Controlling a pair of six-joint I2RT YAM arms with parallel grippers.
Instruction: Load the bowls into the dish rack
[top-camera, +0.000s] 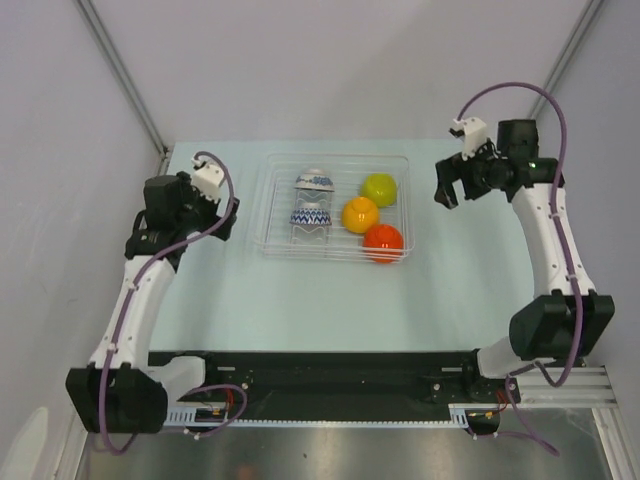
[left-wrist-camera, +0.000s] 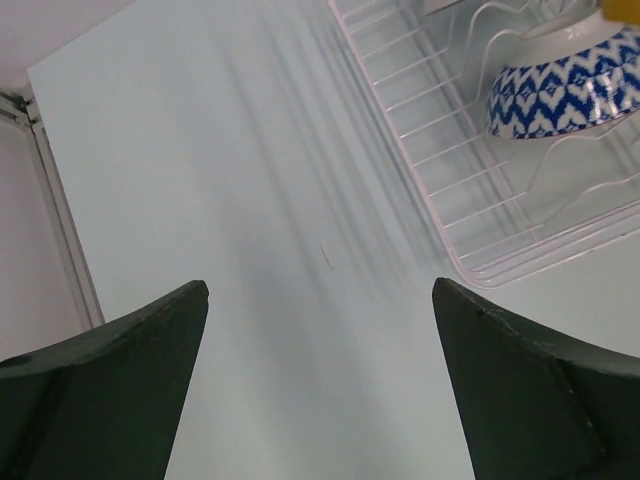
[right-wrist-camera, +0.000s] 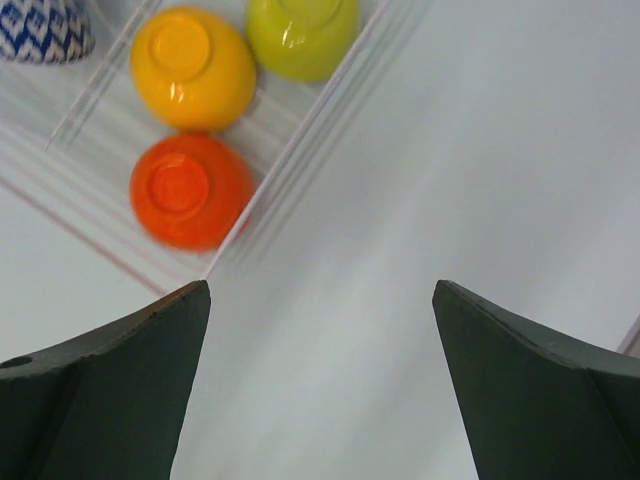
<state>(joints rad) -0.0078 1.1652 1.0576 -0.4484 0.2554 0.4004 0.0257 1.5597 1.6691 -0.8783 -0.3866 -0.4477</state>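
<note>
Jaws wide, empty: my left gripper (left-wrist-camera: 320, 290), right gripper (right-wrist-camera: 320, 290) | bowls (top-camera: 360, 214) glossy, stiff, likely slippery; I'd pinch rims | red bowl (top-camera: 383, 240) at dish rack's (top-camera: 335, 158) 5 o'clock

2 arms, same build: white link shells w/ black joint blocks, left arm (top-camera: 130, 300) & right arm (top-camera: 548, 235). Purple left cable (top-camera: 215, 160) runs along its links; purple right cable (top-camera: 520, 90) likewise. Small white cam box on each wrist: left cam (top-camera: 208, 178), right cam (top-camera: 468, 128). Left hand (top-camera: 225, 215) & right hand (top-camera: 445, 188) black; fingers (left-wrist-camera: 120, 390) dark, matte, wedge-shaped. Tiny green light (top-camera: 537, 163) on right wrist block. Bases sit on black rail (top-camera: 330, 385), near edge.
</note>
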